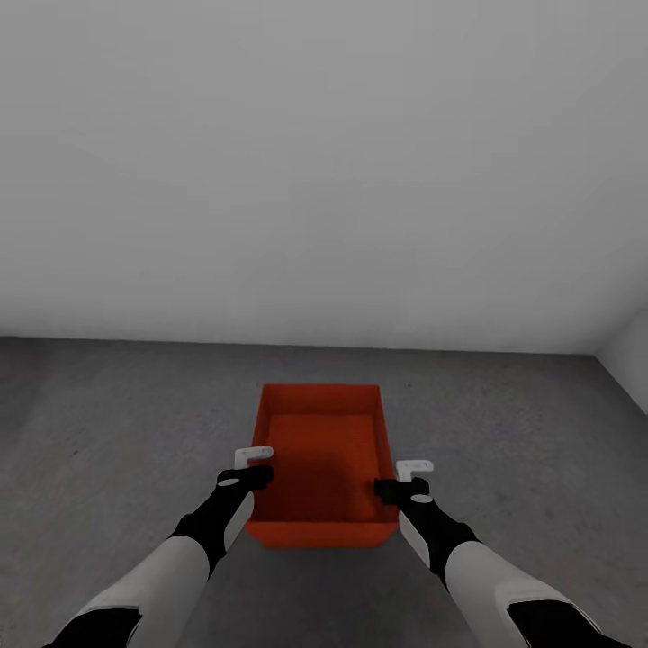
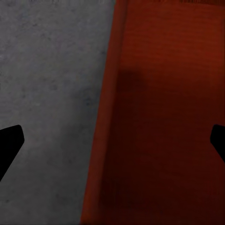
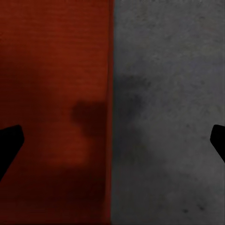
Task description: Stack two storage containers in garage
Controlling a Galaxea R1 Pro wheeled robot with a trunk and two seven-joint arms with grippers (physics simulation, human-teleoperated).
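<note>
One orange-red storage container point(image 1: 319, 450) sits open side up on the dark grey concrete floor point(image 1: 117, 432) of the garage, close to a wall. My left gripper point(image 1: 255, 468) is at its left side wall and my right gripper point(image 1: 400, 481) at its right side wall. In the left wrist view the left gripper point(image 2: 112, 143) is open, its dark fingertips point(image 2: 9, 143) far apart with the container's wall point(image 2: 108, 140) between them. The right wrist view has the right gripper point(image 3: 112, 143) open the same way, one finger over the container point(image 3: 51, 93) and one over the floor point(image 3: 168, 117).
A plain white-grey wall point(image 1: 324, 162) rises just behind the container. A second wall point(image 1: 630, 351) meets it at the far right corner. Bare concrete stretches to the left and right of the container.
</note>
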